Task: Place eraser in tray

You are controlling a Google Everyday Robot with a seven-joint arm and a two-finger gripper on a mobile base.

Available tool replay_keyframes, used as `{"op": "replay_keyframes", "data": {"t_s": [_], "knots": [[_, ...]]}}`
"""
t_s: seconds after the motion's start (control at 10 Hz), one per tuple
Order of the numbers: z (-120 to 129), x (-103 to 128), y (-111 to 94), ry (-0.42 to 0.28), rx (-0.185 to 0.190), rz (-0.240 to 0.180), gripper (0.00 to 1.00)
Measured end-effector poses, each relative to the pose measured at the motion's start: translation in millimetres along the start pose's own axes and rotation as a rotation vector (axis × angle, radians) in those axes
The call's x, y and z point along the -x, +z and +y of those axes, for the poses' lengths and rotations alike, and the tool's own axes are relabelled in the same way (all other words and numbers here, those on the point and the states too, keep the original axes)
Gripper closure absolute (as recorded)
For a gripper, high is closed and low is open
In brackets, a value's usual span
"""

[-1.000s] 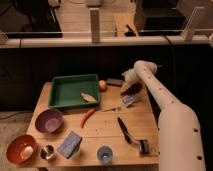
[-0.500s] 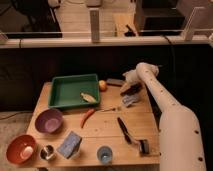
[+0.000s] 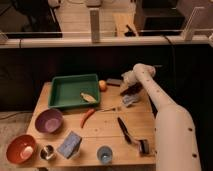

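Dark grey and flat, the eraser [image 3: 114, 81] shows to you as a small rectangular block lying on the wooden table [image 3: 100, 132] near its far edge. It sits just right of the orange [image 3: 102, 85], which rests beside the right-hand rim of the green tray [image 3: 56, 93]. The eraser is outside the tray, with its long side running left to right. Inside the tray, near its right front corner, lies one small yellowish-tan piece [image 3: 88, 97]; you cannot tell what it is.

The gripper [image 3: 129, 90] hangs low over the table just right of the eraser, at the end of the white arm [image 3: 165, 112] reaching in from the right. You cannot make out whether it is spread or closed, nor whether it touches the eraser. Just in front of it lies a pale bluish crumpled thing [image 3: 129, 100].

Nearer the front you have a red chilli [image 3: 87, 117], a black-handled brush [image 3: 125, 131], a purple bowl [image 3: 48, 120], an orange bowl [image 3: 20, 149], a blue-grey block [image 3: 70, 145], a metal cup [image 3: 47, 152] and a blue cup [image 3: 104, 154].
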Motion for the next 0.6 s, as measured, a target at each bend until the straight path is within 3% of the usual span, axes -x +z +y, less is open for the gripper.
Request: {"op": "replay_keyframes", "data": {"t_s": [0.2,0.6], "knots": [[0.0,1.7,6.8,-0.012,0.006,0.039,0.20],[-1.4,0.5,13.9,-0.007,0.024,0.043,0.20]]}}
